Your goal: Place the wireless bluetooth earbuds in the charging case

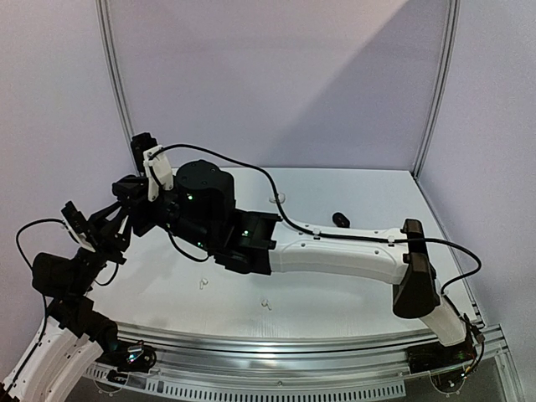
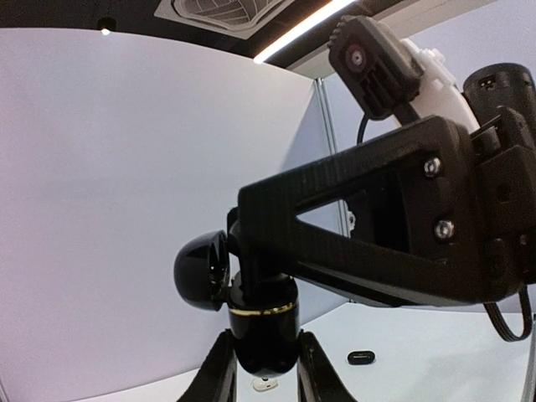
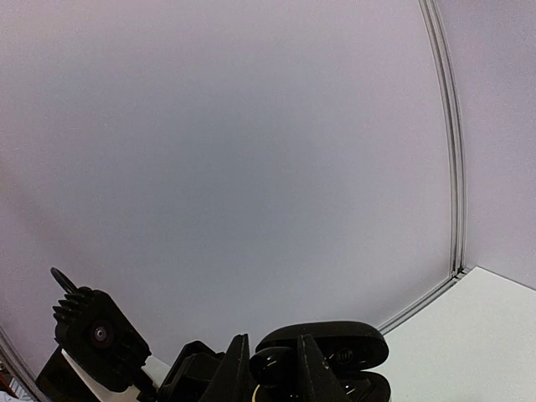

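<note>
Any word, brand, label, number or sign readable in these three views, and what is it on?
No text can be read in any view.
black charging case: no print shows in the left wrist view. The right wrist view shows a faint mark on a black shell, too blurred to read.
wrist camera housing on the right arm: no lettering shows.

A black charging case (image 2: 264, 322), lid open, is raised, a black earbud (image 3: 272, 365) at its top. Two white earbuds (image 1: 202, 283) lie on the tabletop (image 1: 352, 293).
</note>
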Robot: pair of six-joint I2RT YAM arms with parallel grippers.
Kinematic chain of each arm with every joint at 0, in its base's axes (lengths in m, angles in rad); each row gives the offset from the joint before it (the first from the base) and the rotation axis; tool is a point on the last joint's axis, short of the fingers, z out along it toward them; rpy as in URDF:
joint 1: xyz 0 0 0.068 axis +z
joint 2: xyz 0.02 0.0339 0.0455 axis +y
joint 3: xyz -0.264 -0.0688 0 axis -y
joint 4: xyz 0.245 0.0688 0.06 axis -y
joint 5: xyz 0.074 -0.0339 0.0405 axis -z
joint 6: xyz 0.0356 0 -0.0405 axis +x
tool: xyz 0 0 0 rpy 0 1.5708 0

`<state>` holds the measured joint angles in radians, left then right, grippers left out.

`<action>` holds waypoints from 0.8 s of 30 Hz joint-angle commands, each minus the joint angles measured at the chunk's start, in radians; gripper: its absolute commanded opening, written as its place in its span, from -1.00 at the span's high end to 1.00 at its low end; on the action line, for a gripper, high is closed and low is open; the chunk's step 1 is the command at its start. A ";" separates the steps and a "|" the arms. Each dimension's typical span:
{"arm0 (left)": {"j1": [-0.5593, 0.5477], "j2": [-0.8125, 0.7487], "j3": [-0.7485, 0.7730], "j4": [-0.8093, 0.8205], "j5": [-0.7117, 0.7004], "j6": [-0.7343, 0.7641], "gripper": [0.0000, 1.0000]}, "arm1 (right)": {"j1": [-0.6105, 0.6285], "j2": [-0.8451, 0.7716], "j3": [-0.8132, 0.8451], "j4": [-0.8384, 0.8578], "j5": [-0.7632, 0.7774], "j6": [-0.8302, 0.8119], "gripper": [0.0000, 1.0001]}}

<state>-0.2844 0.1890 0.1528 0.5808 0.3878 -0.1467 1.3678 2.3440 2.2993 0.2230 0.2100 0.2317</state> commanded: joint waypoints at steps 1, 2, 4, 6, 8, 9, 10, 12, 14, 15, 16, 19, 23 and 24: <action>-0.010 -0.014 0.016 0.030 -0.027 -0.007 1.00 | 0.007 -0.049 -0.024 0.006 -0.003 0.011 1.00; -0.010 -0.014 0.017 0.030 -0.026 -0.007 1.00 | 0.007 -0.050 -0.024 0.008 -0.005 0.012 1.00; -0.010 -0.015 0.016 0.030 -0.026 -0.007 1.00 | 0.007 -0.052 -0.026 0.007 -0.003 0.011 1.00; -0.009 -0.016 0.016 0.029 -0.028 -0.006 1.00 | 0.008 -0.053 -0.026 -0.001 0.005 0.011 1.00; -0.009 -0.017 0.016 0.027 -0.027 -0.005 1.00 | 0.009 -0.057 -0.033 -0.001 0.016 0.012 1.00; -0.010 -0.017 0.016 0.027 -0.027 -0.005 1.00 | 0.008 -0.062 -0.035 -0.001 0.016 0.008 1.00; -0.010 -0.016 0.016 0.027 -0.026 -0.006 1.00 | 0.007 -0.065 -0.038 -0.001 0.020 0.006 1.00; -0.009 -0.016 0.014 0.027 -0.024 -0.006 1.00 | 0.009 -0.070 -0.045 0.002 0.022 0.005 1.00; -0.010 -0.016 0.014 0.027 -0.023 -0.006 1.00 | 0.009 -0.074 -0.047 0.003 0.025 0.001 1.00; -0.010 -0.016 0.014 0.027 -0.023 -0.006 1.00 | 0.010 -0.075 -0.046 0.002 0.025 -0.001 1.00; -0.010 -0.015 0.014 0.027 -0.023 -0.005 1.00 | 0.012 -0.075 -0.046 0.003 0.026 -0.006 1.00; -0.009 -0.015 0.014 0.027 -0.021 -0.004 1.00 | 0.012 -0.075 -0.046 0.005 0.025 -0.011 1.00; -0.009 -0.016 0.013 0.025 -0.017 -0.005 1.00 | 0.014 -0.080 -0.043 0.019 0.026 -0.020 1.00; -0.009 -0.015 0.013 0.026 -0.017 -0.004 1.00 | 0.014 -0.081 -0.036 0.025 0.024 -0.022 1.00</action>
<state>-0.2863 0.1871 0.1528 0.5819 0.3969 -0.1467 1.3712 2.3253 2.2692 0.2340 0.2127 0.2291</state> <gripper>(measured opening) 0.233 0.165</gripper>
